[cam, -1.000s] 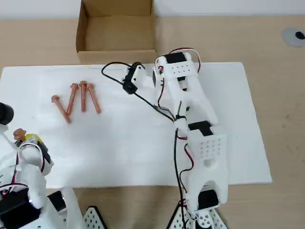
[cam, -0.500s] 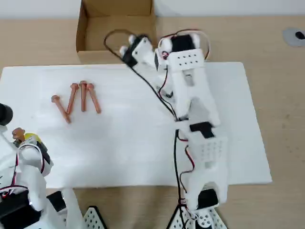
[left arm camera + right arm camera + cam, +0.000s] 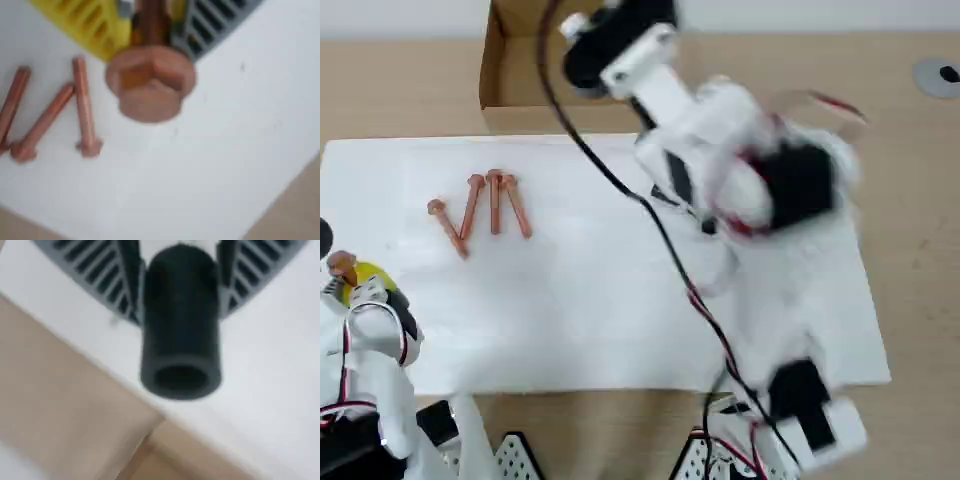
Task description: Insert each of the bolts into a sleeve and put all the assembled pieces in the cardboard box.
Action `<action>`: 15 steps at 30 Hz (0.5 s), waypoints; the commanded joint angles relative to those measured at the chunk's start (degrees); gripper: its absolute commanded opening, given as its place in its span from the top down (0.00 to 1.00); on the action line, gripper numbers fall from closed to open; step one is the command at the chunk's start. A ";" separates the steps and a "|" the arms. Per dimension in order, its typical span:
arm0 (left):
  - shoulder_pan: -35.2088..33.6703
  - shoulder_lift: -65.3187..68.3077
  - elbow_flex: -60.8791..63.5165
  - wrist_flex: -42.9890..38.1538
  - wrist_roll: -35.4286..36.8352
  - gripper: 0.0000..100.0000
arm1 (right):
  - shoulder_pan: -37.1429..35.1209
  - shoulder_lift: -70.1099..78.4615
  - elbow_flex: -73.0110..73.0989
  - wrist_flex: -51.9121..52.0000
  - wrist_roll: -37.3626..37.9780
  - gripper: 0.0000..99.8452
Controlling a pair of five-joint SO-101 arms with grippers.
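My left gripper (image 3: 150,27) is shut on a copper bolt (image 3: 150,87), gripped by its shank with the hex head toward the camera. In the high view that gripper (image 3: 345,275) sits at the mat's front left with the bolt (image 3: 340,264) sticking up. Several loose copper bolts (image 3: 480,208) lie on the white mat (image 3: 570,300) at the left rear. My right gripper (image 3: 180,270) is shut on a black sleeve (image 3: 180,345), whose open end faces the camera. In the high view it (image 3: 605,45) is raised over the near right corner of the cardboard box (image 3: 565,116).
The open cardboard box stands on the wooden table behind the mat, left of centre. The right arm's black cable (image 3: 650,210) trails across the mat's middle. A small grey disc (image 3: 937,76) lies at the far right of the table.
The right arm has lifted off the mat and swung toward the box with the sleeve, now blurred by motion. The left gripper with its bolt has shifted slightly left.
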 commanded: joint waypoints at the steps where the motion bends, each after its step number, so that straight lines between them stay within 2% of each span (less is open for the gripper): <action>1: 4.92 0.04 -2.90 -4.66 0.18 0.99 | 2.24 -8.31 2.33 -1.23 -2.20 0.99; 4: 14.07 0.04 -2.90 -8.97 0.26 0.99 | 7.52 -13.41 7.87 -1.14 -1.85 0.99; 10: 37.71 0.40 -2.64 -19.52 0.00 0.99 | 18.15 -26.51 24.84 -1.05 -2.11 0.99; 12: 43.25 0.48 -2.37 -23.65 0.00 0.99 | 20.00 -31.96 30.11 -1.05 -2.29 0.99; 15: 47.91 0.57 -2.37 -27.16 0.00 0.99 | 20.70 -42.24 36.62 -1.32 -2.29 0.99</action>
